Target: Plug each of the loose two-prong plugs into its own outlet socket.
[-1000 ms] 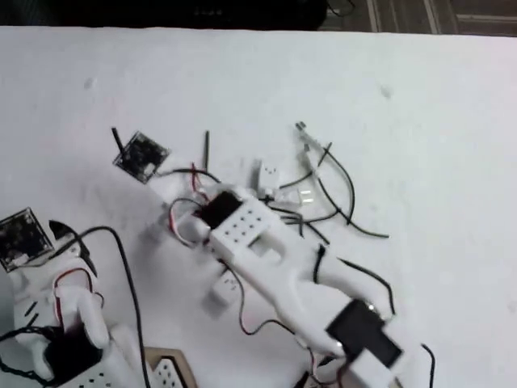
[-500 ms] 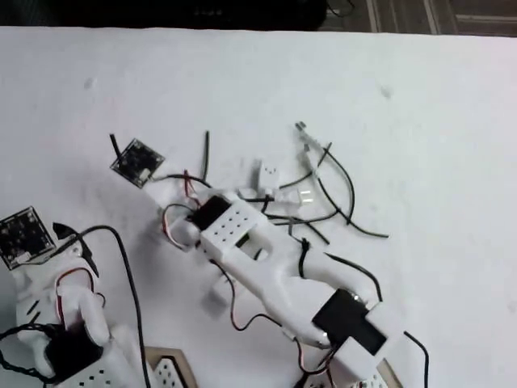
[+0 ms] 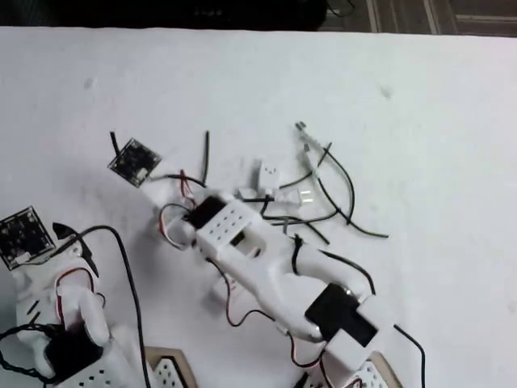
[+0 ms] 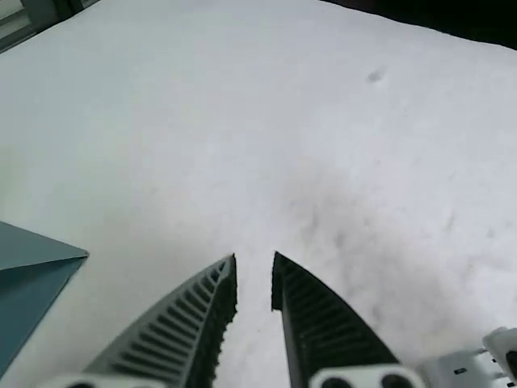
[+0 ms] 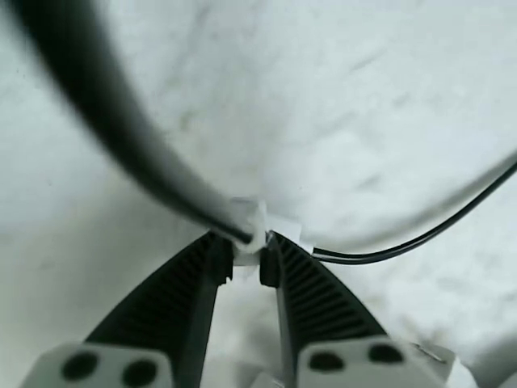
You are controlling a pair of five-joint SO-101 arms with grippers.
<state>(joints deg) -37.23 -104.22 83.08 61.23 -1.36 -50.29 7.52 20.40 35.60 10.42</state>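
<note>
Plug (image 5: 260, 220) first: finding it small, white and blocky at the very tips of the right gripper (image 5: 246, 246), being pinched from both sides by the dark ribbed fingers (image 5: 182, 303), closing down to a sliver on it and on nothing else. Following a thin black wire (image 5: 420, 234) away from it, off to one side of the tips, along the white table (image 5: 363, 97). Losing part of the plug behind a thick dark cable (image 5: 121, 129), blurred, crossing close before the lens and ending over the plug's near corner.

Looking down from above: seeing the right arm (image 3: 266, 267) stretching across the middle of the table. Spotting beside its wrist, near the grip but apart from it, a white block (image 3: 268, 172), and a little farther back along the forearm side a second white block (image 3: 302, 196); not managing to tell plug from socket on either. Finding beyond those, farther from the hand, a slim pale piece (image 3: 305, 133) on a wire end and a tangle of black wires (image 3: 343, 198) looping around that side. Noting a black wire running out from the gripper's end.

Finding the left gripper (image 4: 253, 259) well apart from all of it, hanging over bare table, fingers barely parted by a narrow slit, holding nothing, with a grey-blue flat corner (image 4: 32, 279) beside it.

Counting: one plug gripped, two white blocks, one pale piece, two grippers; failing to count the tangled wires.
</note>
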